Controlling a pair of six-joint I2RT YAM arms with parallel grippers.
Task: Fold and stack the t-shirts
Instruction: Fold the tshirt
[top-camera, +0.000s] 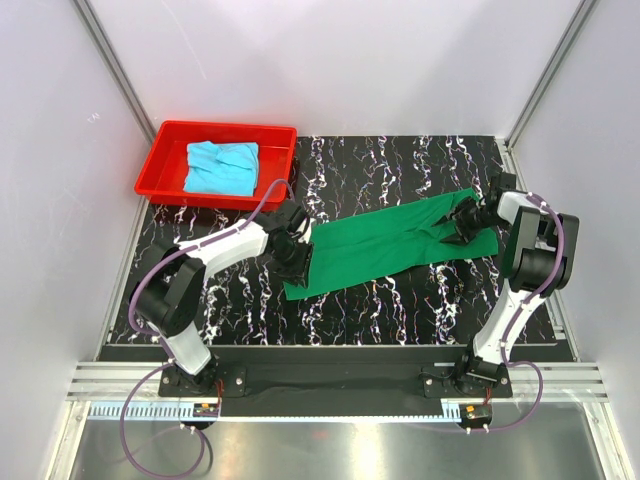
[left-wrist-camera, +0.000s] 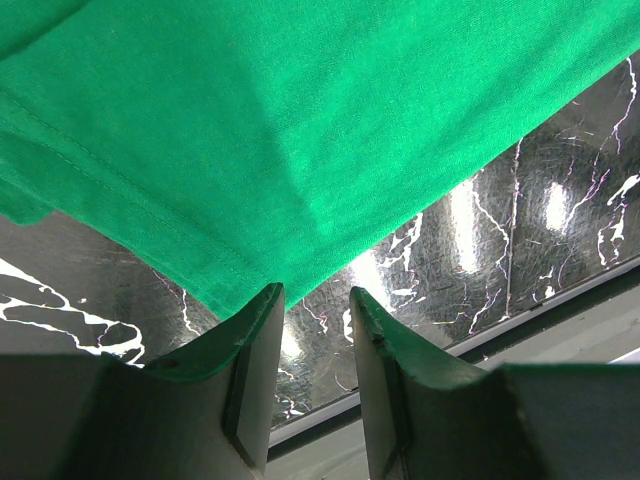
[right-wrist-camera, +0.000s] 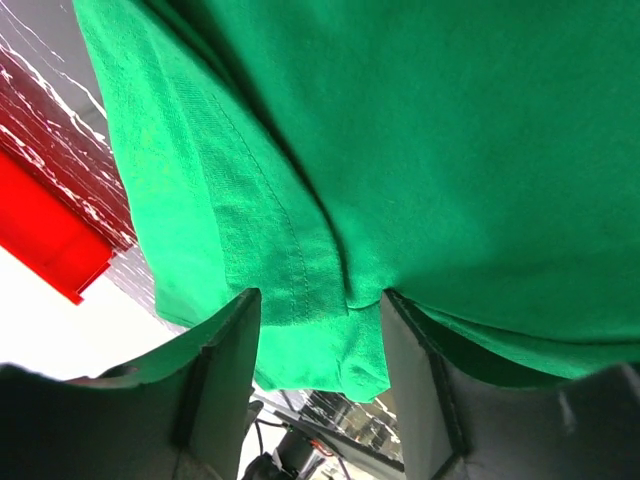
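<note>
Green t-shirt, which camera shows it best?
The top external view: the whole green t-shirt shows, lying as a long strip across the table. The left wrist view shows only a hemmed corner, the right wrist view only a stitched edge close up.

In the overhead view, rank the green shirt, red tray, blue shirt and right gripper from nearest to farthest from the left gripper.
1. Green shirt, its left end right at the left gripper.
2. Red tray, at the back left.
3. Blue shirt, inside that tray.
4. Right gripper, at the shirt's far right end.
</note>
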